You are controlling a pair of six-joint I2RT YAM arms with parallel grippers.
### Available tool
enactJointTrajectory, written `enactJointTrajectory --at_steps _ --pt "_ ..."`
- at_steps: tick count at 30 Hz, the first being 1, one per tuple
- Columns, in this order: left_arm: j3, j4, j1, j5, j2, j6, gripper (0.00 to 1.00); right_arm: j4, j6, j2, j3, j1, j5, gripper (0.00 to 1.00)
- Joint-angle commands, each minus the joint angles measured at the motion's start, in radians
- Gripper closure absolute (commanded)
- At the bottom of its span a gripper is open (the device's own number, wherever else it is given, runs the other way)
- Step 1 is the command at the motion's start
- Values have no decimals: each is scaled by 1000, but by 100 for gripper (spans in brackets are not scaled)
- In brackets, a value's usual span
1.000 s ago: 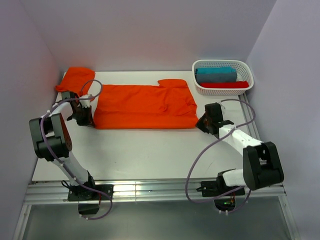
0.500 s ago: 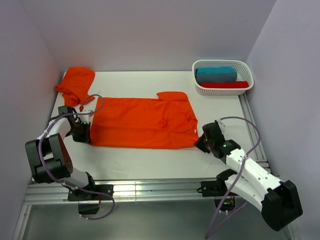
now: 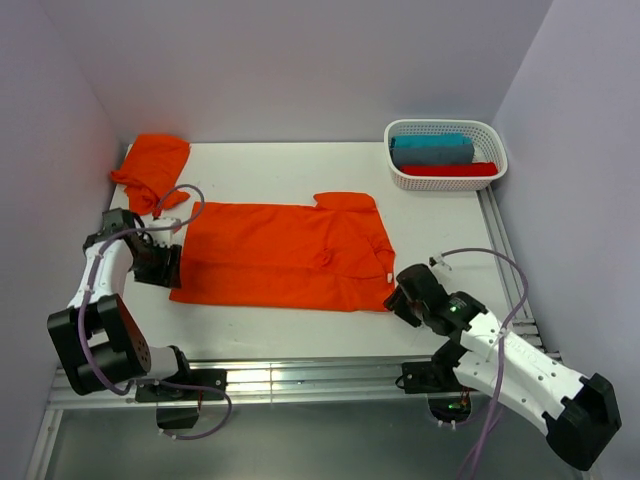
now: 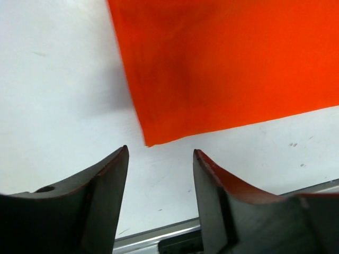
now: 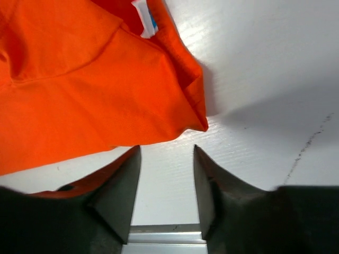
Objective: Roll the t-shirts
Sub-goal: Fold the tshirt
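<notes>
Fingers, left gripper (image 4: pixel 160 154): spread apart with nothing between them, tips just short of the near-left corner of the spread t-shirt (image 3: pixel 285 255).
Fingers, right gripper (image 5: pixel 166 151): spread apart and empty, just short of the shirt's near-right corner, which lies loose at 1 o'clock of the tips.
Spread t-shirt: flat on the middle of the table (image 3: pixel 280 335), a gripper at its 8 o'clock and another at its 4 o'clock corner.
Bunched t-shirt (image 3: pixel 150 165): a heap in the table's 10 o'clock corner, against the left wall.
Open room: bare table strip at 6 o'clock between the shirt's edge and the metal rail (image 3: pixel 300 380); a bare band at 12 o'clock; walls close on three sides.
Tag (image 5: pixel 145 10): white with blue, at the collar; writing too small to read.
Basket (image 3: pixel 490 135): white lattice, at 1 o'clock, holding a teal cloth (image 3: pixel 432 150) and a red cloth (image 3: pixel 460 170), both folded.
</notes>
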Motion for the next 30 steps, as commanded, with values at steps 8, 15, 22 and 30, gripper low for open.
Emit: enactJointTrajectory --at_steps 8,15,22,30 --pt "422 -52 7 130 139 -8 37 98 -296 351 384 -196 -2 46" --pt "669 112 -38 229 421 -120 36 319 -525 756 716 -376 -141 45" --pt "832 247 -92 183 639 -203 36 319 -611 1104 1032 -422 -190 44" --pt "935 240 -122 169 823 -242 36 290 -633 1278 1197 -445 -229 43"
